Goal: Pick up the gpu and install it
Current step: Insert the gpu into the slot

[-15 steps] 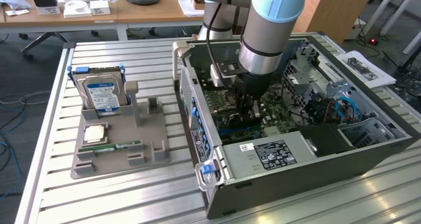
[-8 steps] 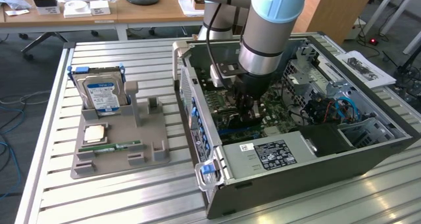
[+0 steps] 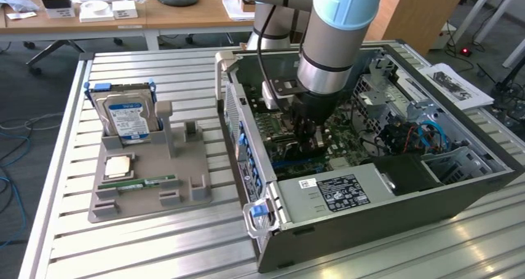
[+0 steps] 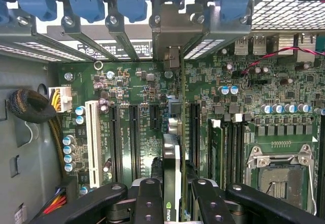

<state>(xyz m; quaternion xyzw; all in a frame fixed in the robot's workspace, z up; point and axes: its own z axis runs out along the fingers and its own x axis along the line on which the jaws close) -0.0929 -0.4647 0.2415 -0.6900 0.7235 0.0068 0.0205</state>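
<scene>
On the desk (image 3: 147, 254) lies the open computer case (image 3: 459, 193), the arm reaching down inside. The installing step is under way: the fingers (image 4: 152, 203) grip the gpu (image 4: 171, 173) edge-on above the motherboard (image 4: 137, 112). Seating it calls for aligning with a slot (image 4: 194, 127) and pressing straight down.

Arm (image 3: 332, 39) dropping in from the top middle of the exterior frame, pointing pretty much straight down. Gripper (image 3: 308, 145) sits near frame center, black fingers (image 4: 150, 196) pinched on a thin card held edge-on between them.
</scene>
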